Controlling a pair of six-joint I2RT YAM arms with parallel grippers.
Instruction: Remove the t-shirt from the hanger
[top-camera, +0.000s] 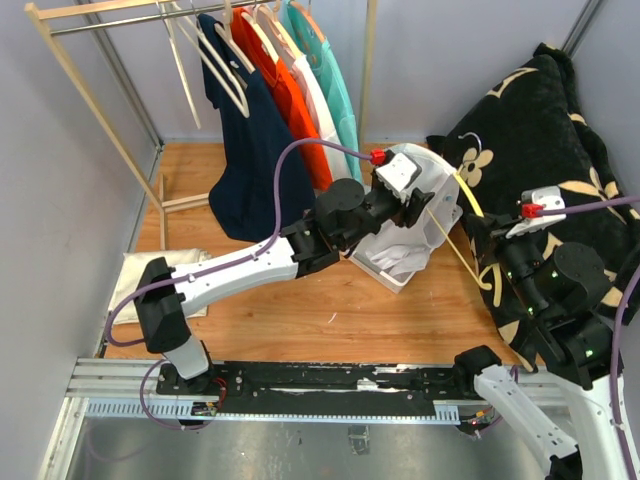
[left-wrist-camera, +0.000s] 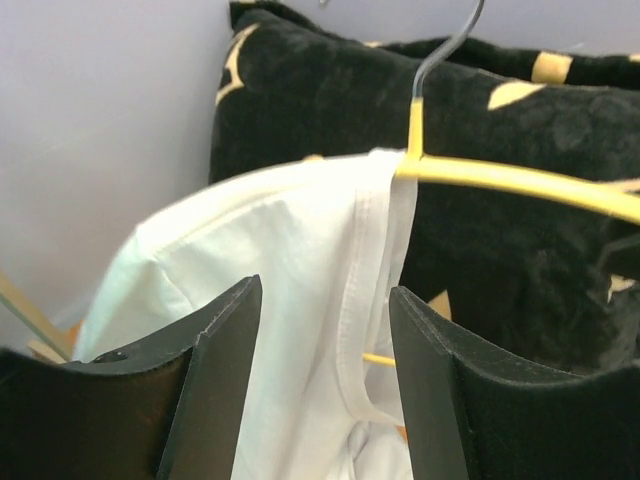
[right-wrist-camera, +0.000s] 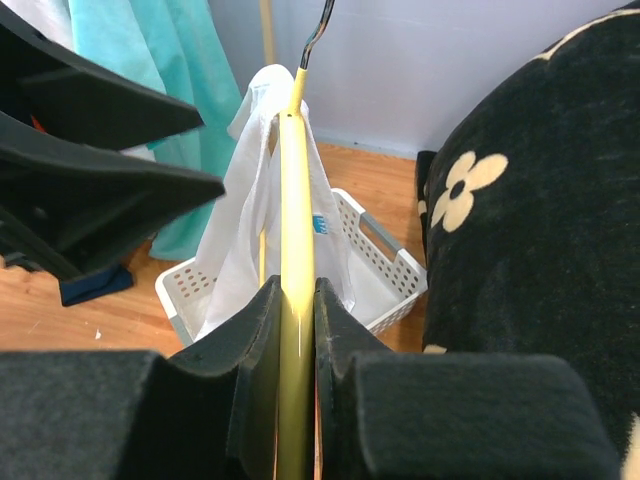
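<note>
The only print is a small blue mark above the white basket (right-wrist-camera: 385, 250), too small to read. One white t-shirt (left-wrist-camera: 270, 260) hangs on one yellow hanger (right-wrist-camera: 296, 200) at 3 o'clock of centre. Four garments (top-camera: 290, 100) hang on the rail at 12 o'clock. The right pincer (right-wrist-camera: 297, 300) is clenched on the hanger's arm. The left pincer (left-wrist-camera: 325, 300) is released, its fingers framing the t-shirt's neckband.

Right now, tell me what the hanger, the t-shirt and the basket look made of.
Hanger: smooth glossy yellow coating, likely plastic over wire; bare grey metal hook. T-shirt: soft white knit, probably cotton; folds and drapes. Basket: white moulded plastic, slotted walls.
</note>
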